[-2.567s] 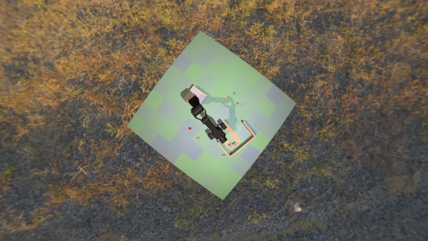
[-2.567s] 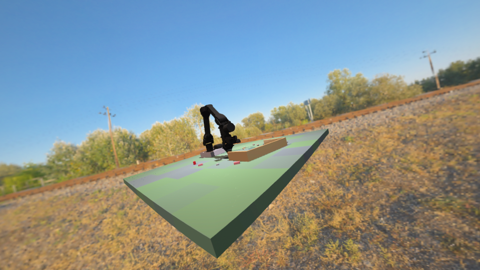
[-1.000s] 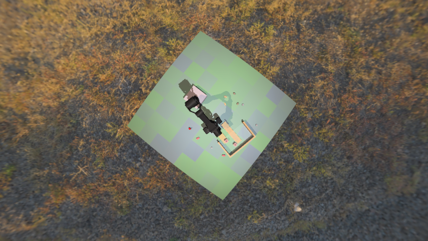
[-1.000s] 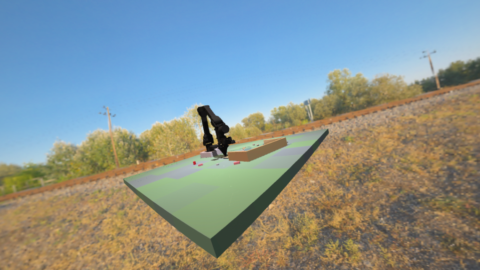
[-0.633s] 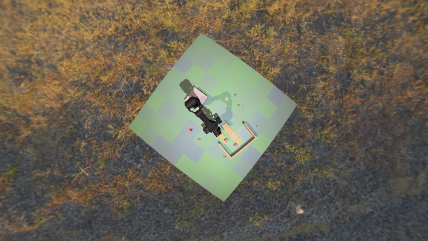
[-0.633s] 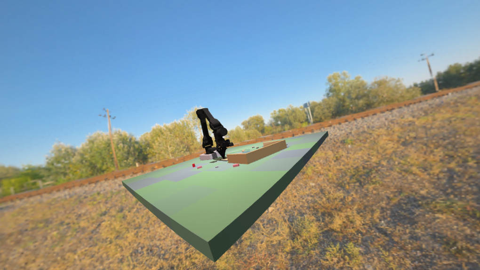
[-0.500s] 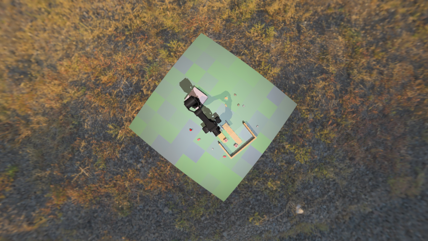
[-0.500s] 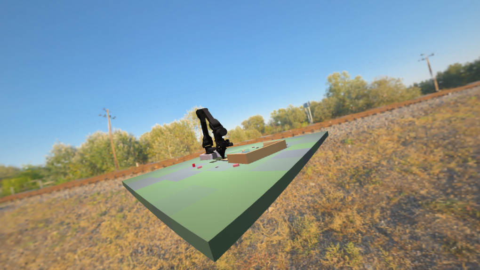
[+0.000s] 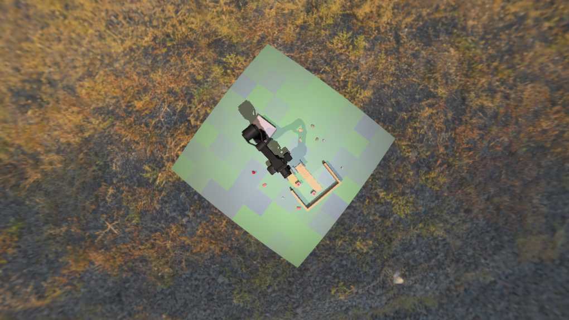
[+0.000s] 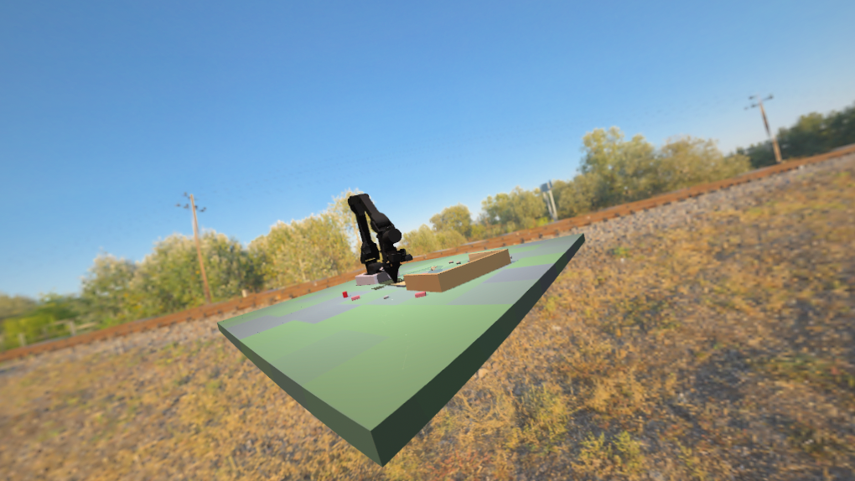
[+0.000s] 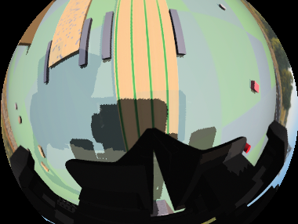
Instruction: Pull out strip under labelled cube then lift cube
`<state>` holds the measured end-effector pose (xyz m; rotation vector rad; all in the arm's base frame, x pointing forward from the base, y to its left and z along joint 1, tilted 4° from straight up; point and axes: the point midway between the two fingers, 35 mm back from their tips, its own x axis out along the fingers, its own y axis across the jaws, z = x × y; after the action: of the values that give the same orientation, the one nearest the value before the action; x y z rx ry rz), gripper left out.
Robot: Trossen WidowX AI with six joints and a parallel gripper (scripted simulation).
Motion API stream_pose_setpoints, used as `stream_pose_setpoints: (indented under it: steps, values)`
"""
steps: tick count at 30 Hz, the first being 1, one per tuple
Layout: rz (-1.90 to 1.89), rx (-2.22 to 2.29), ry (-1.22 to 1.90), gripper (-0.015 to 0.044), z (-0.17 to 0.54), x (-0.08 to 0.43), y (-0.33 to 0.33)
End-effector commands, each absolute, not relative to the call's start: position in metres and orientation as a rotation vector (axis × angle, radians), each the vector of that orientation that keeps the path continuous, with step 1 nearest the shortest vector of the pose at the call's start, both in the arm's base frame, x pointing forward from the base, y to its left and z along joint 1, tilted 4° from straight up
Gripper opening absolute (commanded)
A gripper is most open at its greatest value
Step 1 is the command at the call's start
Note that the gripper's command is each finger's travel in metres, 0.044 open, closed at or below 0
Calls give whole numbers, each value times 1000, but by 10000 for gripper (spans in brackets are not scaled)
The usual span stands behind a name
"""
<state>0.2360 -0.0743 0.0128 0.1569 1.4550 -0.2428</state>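
Strips side by side, btwn rails, cubes nr far ends

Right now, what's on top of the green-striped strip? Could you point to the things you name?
A small pinkish cube (image 9: 298,184) sits at the far end of the striped strip (image 9: 292,179) (image 11: 142,59). The black gripper (image 11: 151,131) hides part of the near end; whatever lies there can't be seen.

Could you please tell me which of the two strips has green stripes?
The one beneath the closed jaws; its lengthwise green lines distinguish it from the speckled strip.
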Motion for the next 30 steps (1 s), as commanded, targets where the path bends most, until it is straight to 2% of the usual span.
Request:
stream_pose_setpoints:
  steps: [1, 30]
  values:
    - [-236, 160, 1484, 0, 6, 223, -70]
    - [-235, 161, 1487, 0, 3, 183, -60]
